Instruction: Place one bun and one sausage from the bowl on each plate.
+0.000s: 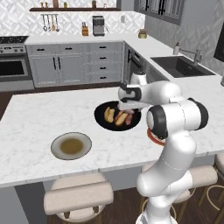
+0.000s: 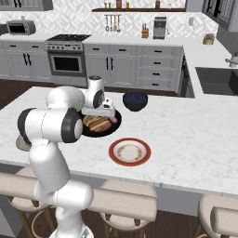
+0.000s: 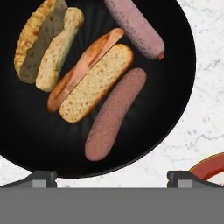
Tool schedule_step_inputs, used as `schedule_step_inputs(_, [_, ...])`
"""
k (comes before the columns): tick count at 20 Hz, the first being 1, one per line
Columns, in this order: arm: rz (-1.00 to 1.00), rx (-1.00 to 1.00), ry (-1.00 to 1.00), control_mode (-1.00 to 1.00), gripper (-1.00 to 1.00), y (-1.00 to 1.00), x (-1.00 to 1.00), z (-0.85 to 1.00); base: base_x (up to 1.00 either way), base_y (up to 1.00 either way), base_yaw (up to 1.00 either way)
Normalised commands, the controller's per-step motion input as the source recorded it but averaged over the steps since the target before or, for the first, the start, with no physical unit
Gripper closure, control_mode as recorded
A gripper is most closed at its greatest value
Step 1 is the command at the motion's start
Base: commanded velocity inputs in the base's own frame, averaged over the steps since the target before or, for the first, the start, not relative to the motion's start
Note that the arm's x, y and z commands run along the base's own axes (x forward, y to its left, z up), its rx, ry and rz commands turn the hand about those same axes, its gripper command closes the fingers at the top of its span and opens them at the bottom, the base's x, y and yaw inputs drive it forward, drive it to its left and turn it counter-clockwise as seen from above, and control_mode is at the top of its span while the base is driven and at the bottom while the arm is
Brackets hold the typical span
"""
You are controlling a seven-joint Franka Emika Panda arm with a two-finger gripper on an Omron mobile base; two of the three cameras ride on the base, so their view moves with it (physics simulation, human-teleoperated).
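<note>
Hand view: I saw the jaws [image 3: 112, 177] spread wide and holding nothing, poised above the black bowl [image 3: 175, 109] on the marble desk [image 3: 205, 87]. Inside lay two split buns [image 3: 94, 83] and two sausages [image 3: 114, 114], one sausage touching the nearer bun. The red-rimmed plate [image 2: 130, 152] sat just beside the bowl; the grey-rimmed plate [image 1: 71, 146] lay apart on its other side. A dark-blue bowl [image 2: 135, 101] stood behind.
</note>
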Motion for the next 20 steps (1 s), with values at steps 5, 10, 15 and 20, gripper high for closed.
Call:
schedule_step_inputs(5, [0.00,0.00,0.00,-1.00,-1.00,0.00,0.53,-0.26,0.00,0.00,0.00])
schedule_step_inputs(10, [0.00,0.00,0.00,-1.00,-1.00,0.00,0.24,-0.40,0.00,0.00,0.00])
schedule_step_inputs(15, [0.00,0.00,0.00,-1.00,-1.00,0.00,0.00,-0.20,0.00,0.00,0.00])
schedule_step_inputs(20, [0.00,0.00,0.07,-1.00,-1.00,0.00,0.00,-0.27,0.00,0.00,0.00])
